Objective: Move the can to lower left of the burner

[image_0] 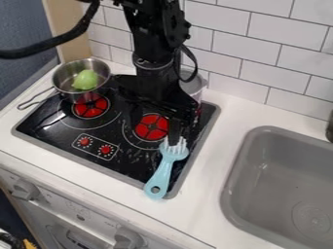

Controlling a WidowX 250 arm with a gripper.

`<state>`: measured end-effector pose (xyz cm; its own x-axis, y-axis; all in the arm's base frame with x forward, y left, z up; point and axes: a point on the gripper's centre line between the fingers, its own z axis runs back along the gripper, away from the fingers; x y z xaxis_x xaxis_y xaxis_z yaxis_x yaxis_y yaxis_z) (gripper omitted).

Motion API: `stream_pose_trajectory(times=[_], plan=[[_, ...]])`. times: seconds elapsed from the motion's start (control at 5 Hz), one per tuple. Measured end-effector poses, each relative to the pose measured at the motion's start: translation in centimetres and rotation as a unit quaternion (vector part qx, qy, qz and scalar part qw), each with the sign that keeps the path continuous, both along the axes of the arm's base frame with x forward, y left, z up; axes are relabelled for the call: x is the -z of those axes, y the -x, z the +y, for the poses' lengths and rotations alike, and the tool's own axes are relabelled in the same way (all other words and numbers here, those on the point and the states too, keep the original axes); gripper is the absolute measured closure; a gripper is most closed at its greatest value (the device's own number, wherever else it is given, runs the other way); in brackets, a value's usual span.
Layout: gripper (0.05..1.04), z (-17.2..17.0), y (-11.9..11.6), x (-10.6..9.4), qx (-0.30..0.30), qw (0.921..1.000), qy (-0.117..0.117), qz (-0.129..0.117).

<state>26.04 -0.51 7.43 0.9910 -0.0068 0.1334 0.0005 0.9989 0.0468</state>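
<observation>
Hanging over the right-hand burner (148, 120), the pincer (155, 126) is held wide — its fingers well parted. The can (194, 85) is partly hidden behind it, near the stove's (133, 165) back right corner — a blue brush (162, 172) is laid across the front.

Soft, bright light over our worktop (224, 121).
We catch pale glints on the metal saucepan (104, 73) and a white streak of glare toward the left corner of the black stovetop (130, 165); gentle shading rounds the sink (270, 168), while the front panel (71, 214) below our worktop's near edge looks dimmer.
</observation>
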Motion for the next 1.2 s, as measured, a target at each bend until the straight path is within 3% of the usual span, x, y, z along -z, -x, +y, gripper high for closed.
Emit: stream_pose_trajectory(times=[0.4,0.6,0.8,1.2], plan=[[0.083,1.0,-0.3,0.8,0.020,0.9997,-0.011,0.011],[0.083,1.1,-2.7,0.6,0.091,0.9941,-0.052,0.026],[0.083,0.5,-5.4,0.0,0.174,0.9823,-0.064,0.028],[0.083,-2.0,-9.8,-1.8,0.259,0.9632,-0.070,0.001]])
